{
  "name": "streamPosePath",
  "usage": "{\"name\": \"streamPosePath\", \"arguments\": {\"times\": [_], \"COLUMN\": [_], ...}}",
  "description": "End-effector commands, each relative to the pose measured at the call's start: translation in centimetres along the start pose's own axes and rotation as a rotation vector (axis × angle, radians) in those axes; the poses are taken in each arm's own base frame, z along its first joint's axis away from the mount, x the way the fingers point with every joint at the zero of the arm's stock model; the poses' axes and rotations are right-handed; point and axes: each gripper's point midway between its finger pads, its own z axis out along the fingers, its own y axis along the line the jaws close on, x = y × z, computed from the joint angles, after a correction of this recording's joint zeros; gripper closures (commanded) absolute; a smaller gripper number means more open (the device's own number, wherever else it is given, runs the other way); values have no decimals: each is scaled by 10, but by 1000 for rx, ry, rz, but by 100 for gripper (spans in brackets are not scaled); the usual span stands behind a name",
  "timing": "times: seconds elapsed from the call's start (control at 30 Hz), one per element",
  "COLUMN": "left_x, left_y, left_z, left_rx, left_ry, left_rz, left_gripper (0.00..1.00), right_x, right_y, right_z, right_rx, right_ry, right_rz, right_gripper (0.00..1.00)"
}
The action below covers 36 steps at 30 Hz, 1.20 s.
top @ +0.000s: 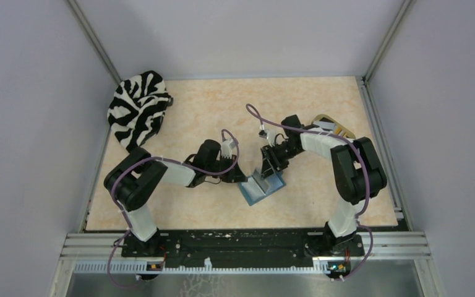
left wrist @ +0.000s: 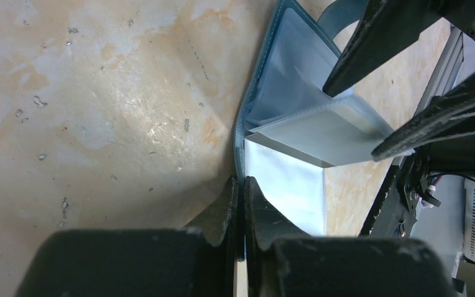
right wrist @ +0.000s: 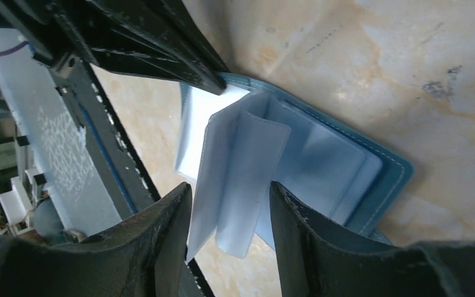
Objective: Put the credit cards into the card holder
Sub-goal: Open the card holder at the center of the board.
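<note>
The oval tray (top: 346, 130) at the far right is half hidden behind the right arm (top: 351, 168), its contents too small to tell. The card holder (top: 256, 193) lies partly under the right jaws; its left edge vanishes between the left jaws.

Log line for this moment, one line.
left gripper shut on card holder edge | right gripper open astride clear sleeves | card holder lying open

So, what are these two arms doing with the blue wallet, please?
They are working on the open card holder in the middle of the table. The left gripper pinches its edge, jaws shut. The right gripper has open jaws on either side of a clear pocket leaf. No card is in either gripper.
</note>
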Motion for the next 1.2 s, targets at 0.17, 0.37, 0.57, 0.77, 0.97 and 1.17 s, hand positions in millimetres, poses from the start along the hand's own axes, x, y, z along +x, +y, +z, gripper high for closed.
{"name": "streamPosePath", "arguments": {"times": [0.17, 0.37, 0.57, 0.77, 0.97, 1.17], "left_x": [7, 6, 6, 6, 6, 6], "left_y": [5, 4, 2, 2, 1, 1], "left_z": [1, -2, -3, -4, -5, -6], "left_rx": [-1, 23, 39, 48, 59, 63], "left_ry": [11, 6, 4, 3, 1, 1], "left_rz": [1, -4, -7, -8, -7, -9], "left_gripper": [94, 91, 90, 89, 89, 89], "right_x": [-20, -18, -17, -29, -45, -1], "right_y": [40, 37, 11, -11, 37, 75], "right_z": [-9, -6, -1, -11, -35, -16], "right_rx": [-174, -179, -9, 230, 141, -66], "right_ry": [-80, -77, -63, -85, -239, -219], "right_rz": [-43, -32, -51, -199, -529, -981], "right_gripper": [51, 56, 59, 57, 53, 40]}}
